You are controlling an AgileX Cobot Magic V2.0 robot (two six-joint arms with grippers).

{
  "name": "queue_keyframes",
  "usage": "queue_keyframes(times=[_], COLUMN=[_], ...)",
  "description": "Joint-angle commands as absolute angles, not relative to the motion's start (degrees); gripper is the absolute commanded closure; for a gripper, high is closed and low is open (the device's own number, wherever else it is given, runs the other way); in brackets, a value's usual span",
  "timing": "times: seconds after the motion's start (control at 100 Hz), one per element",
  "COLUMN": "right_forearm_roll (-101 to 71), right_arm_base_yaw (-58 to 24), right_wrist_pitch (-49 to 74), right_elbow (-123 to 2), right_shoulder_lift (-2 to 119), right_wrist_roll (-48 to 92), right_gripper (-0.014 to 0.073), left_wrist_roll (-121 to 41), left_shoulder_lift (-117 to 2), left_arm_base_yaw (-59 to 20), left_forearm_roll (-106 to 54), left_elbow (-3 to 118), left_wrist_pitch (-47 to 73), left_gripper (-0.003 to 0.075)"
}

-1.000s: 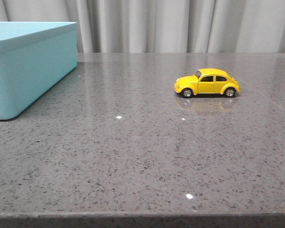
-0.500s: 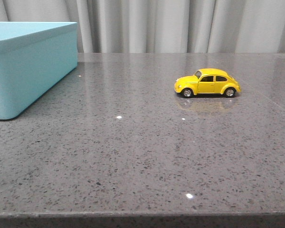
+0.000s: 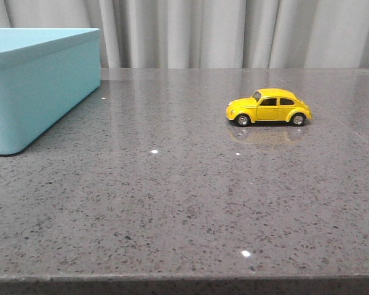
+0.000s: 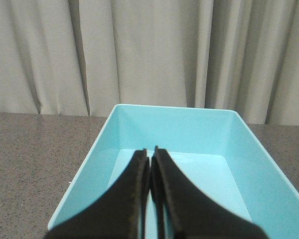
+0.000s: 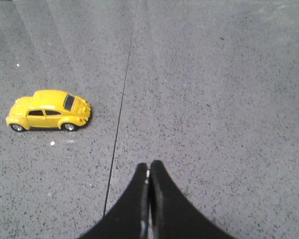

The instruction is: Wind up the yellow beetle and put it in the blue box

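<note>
Yellow beetle (image 3: 268, 106) unmoved on tabletop (image 3: 184, 196), well right of blue box (image 3: 40, 80); both claws, left (image 4: 150, 151) and right (image 5: 148, 165), pinched closed, empty. Winding not begun.

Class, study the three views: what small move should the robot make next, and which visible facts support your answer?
Probably the right tool should open and move toward the yellow beetle. The car stands untouched on the grey table, well apart from the blue box, and both tools look shut and empty. The left tool hangs over the box, so the right one seems better placed.
</note>
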State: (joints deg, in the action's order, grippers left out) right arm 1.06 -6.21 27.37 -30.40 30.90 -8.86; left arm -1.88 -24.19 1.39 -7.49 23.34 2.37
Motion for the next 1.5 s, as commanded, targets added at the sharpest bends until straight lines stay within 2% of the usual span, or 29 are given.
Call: queue_keyframes(times=[0.0, 0.38, 0.47, 0.68, 1.01, 1.49], right_forearm_roll=[1.2, 1.0, 1.0, 0.0, -2.7, -2.8], right_arm_base_yaw=[-5.9, -11.6, -13.6, -17.6, -21.2, -24.0], right_wrist_pitch=[22.5, 30.8, 32.9, 37.7, 46.8, 55.8], right_elbow=[-33.0, -44.6, -48.4, -57.9, -71.7, -87.5], right_shoulder_lift=[32.1, 45.0, 49.4, 59.7, 74.6, 92.7], right_wrist_roll=[-8.3, -8.3, -8.3, -8.8, -11.6, -20.7], right_gripper=[0.065, 0.0648, 0.062, 0.0385, 0.0069, 0.0064], left_wrist_roll=[-1.2, -1.2, -1.2, -1.2, -1.2, -1.2], left_shoulder_lift=[-25.0, -25.0, -25.0, -25.0, -25.0, -25.0], left_arm_base_yaw=[1.5, 1.5, 1.5, 1.5, 1.5, 1.5], left_forearm_roll=[-8.1, -8.1, -8.1, -8.1, -8.1, -8.1], left_elbow=[25.2, 25.2, 25.2, 25.2, 25.2, 25.2], left_wrist_pitch=[-1.4, -1.6, -1.6, -2.2, -2.7, -2.7], left_gripper=[0.0739, 0.0739, 0.0739, 0.0739, 0.0739, 0.0739])
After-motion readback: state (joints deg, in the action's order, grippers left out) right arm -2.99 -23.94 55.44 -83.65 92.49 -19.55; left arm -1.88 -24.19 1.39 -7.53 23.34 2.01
